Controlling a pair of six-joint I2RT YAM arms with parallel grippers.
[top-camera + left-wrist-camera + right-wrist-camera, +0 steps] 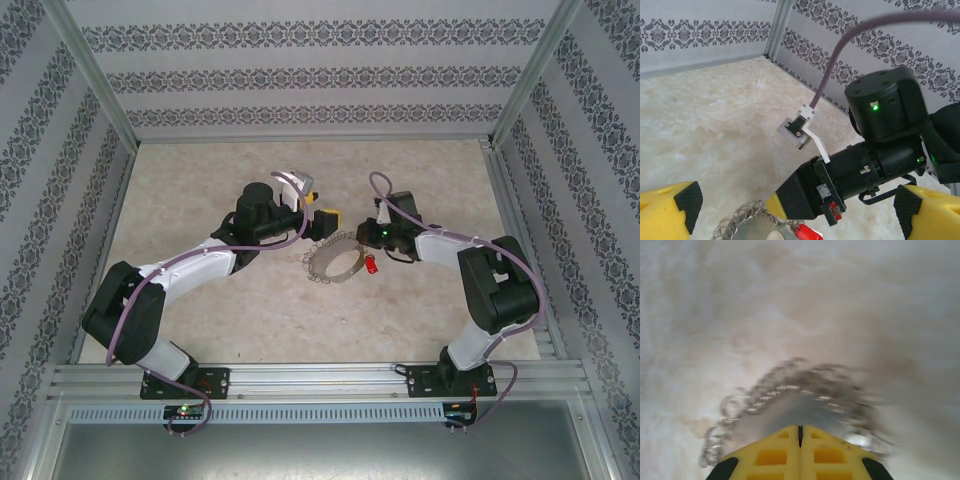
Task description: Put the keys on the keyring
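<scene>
Key first: tiny key with red plastic head and short silver blade [371, 264] lies on the marbled beige tabletop [250, 310], just right of the large thin grey metal keyring edged with small wire loops [790, 410]. Not threaded yet.

Right gripper [800, 432] sits at the keyring's far-right edge, yellow fingers [775, 455] pressed together with no gap. The rim runs right under the tips, but blur hides whether any metal is actually pinched.

Left gripper [316, 201] hovers just beyond the keyring's far side, jaws spread wide, holding nothing.

Judgement: the step in hand is moving the right gripper to the key to pick it up. To do it well:
- Make sure the pinch lands on the red head, not a loose loop, or the keyring will swivel.
- Lift only slightly and check that the key follows.
- Leave the side of the keyring nearest the key unobstructed.
- Right gripper should take the key by the red head, blade free and aimed at a loop.
</scene>
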